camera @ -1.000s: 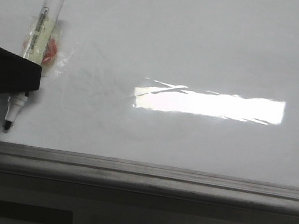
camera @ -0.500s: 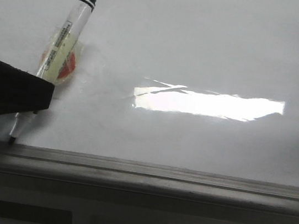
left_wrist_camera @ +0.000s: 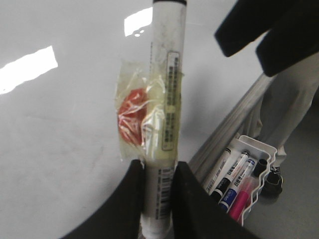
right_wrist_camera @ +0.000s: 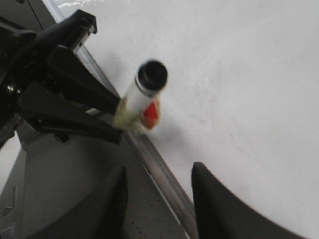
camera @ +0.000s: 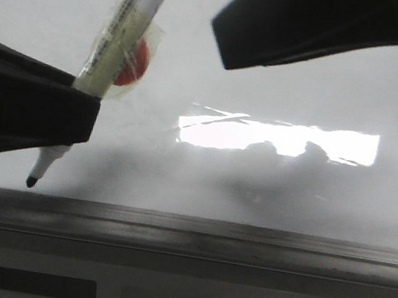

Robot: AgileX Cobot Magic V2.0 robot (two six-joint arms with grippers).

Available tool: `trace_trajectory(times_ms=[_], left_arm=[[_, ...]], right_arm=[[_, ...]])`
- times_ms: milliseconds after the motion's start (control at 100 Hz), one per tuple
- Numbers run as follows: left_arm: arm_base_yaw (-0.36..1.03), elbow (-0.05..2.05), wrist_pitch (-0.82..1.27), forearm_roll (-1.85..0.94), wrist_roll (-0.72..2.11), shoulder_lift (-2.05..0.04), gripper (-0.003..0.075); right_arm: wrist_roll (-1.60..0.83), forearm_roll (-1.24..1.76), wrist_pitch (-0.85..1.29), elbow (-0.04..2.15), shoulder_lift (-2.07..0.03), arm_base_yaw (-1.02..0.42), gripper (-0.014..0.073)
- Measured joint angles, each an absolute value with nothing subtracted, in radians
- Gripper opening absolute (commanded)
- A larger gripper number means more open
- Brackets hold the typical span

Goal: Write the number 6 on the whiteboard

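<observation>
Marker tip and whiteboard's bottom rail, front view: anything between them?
Nothing. In the front view the marker tip hangs just above the grey rail, with only bare whiteboard between. No stroke shows there.

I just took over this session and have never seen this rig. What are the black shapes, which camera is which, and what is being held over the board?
The black shapes are the robot's two arms. The front view looks forward over the whiteboard; the other two pictures come from cameras on each wrist. The left end effector is shut on a marker with tape and a red patch on its barrel; its tip is near the board's lower rail. The right end effector is open, holding nothing, and faces the marker's black end. No written 6 shows on the board. The left wrist view also shows a white holder of spare markers beside the board.
</observation>
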State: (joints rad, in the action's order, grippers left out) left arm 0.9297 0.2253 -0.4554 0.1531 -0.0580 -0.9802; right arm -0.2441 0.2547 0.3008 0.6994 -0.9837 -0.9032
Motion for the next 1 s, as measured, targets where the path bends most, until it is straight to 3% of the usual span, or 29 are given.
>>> trace_trajectory(times_ms=[490, 580, 730, 1000], left_arm=[[0.93, 0.225, -0.454, 0.27, -0.058, -0.98, -0.002], [0.93, 0.225, -0.454, 0.27, -0.058, -0.98, -0.002], [0.93, 0.225, -0.454, 0.272, -0.06, -0.98, -0.002], [0.93, 0.225, -0.454, 0.268, -0.058, -0.98, 0.0]], right_arm=[[-0.244, 0.357, 0.302, 0.813, -1.116, -0.942, 0.027], [-0.244, 0.366, 0.304, 0.813, -1.136, -0.942, 0.0185], [-0.245, 0.38, 0.294, 0.813, -1.14, -0.943, -0.0071], [-0.245, 0.387, 0.294, 0.813, -1.14, -0.945, -0.0068]])
